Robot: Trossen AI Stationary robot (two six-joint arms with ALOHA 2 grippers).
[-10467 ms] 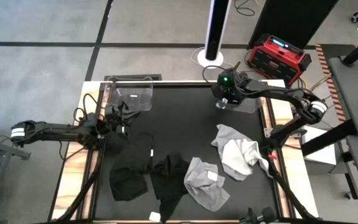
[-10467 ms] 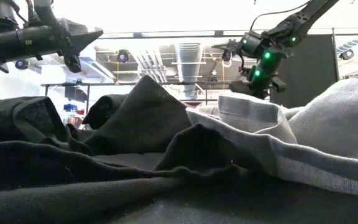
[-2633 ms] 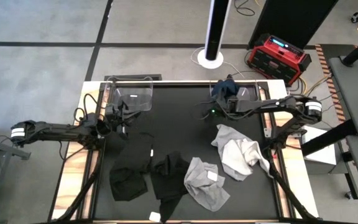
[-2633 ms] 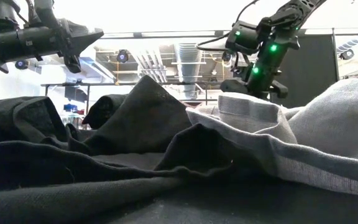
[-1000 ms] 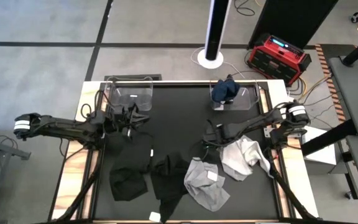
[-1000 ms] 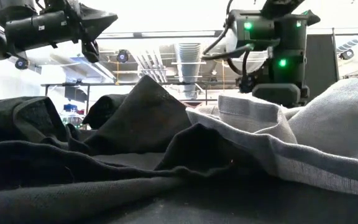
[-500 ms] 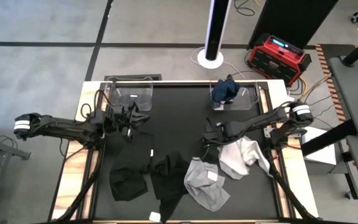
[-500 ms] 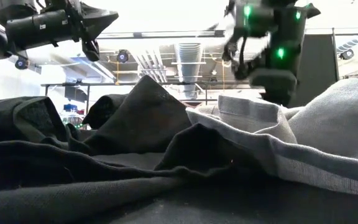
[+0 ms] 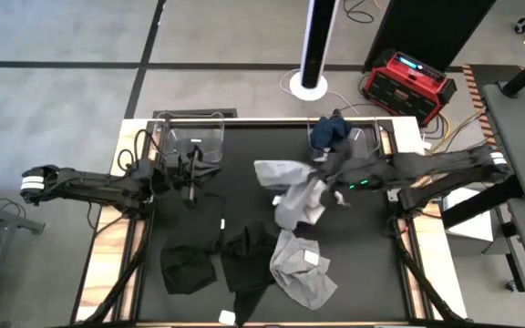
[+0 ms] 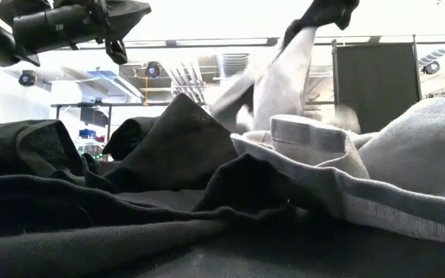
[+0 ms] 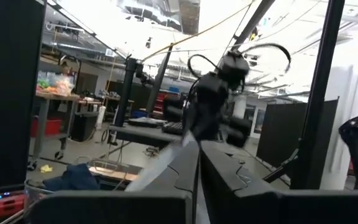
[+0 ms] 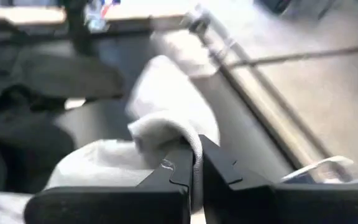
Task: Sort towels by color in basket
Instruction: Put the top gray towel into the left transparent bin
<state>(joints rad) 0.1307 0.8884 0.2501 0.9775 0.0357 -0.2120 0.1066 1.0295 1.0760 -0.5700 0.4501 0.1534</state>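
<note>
One light grey towel (image 9: 292, 193) hangs from the right gripper (image 9: 331, 187), jaws closed on it, near the bin (image 9: 358, 146) holding the navy towel (image 9: 331, 130).

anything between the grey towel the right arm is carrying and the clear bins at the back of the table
Nothing visible. The right gripper holds the grey towel lifted above bare black mat. The right bin already holds a navy towel; the left bin looks open.

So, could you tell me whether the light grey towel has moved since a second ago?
Yes: the light grey cloth towel has left the table's right side, lifted toward the clear bin.
</note>
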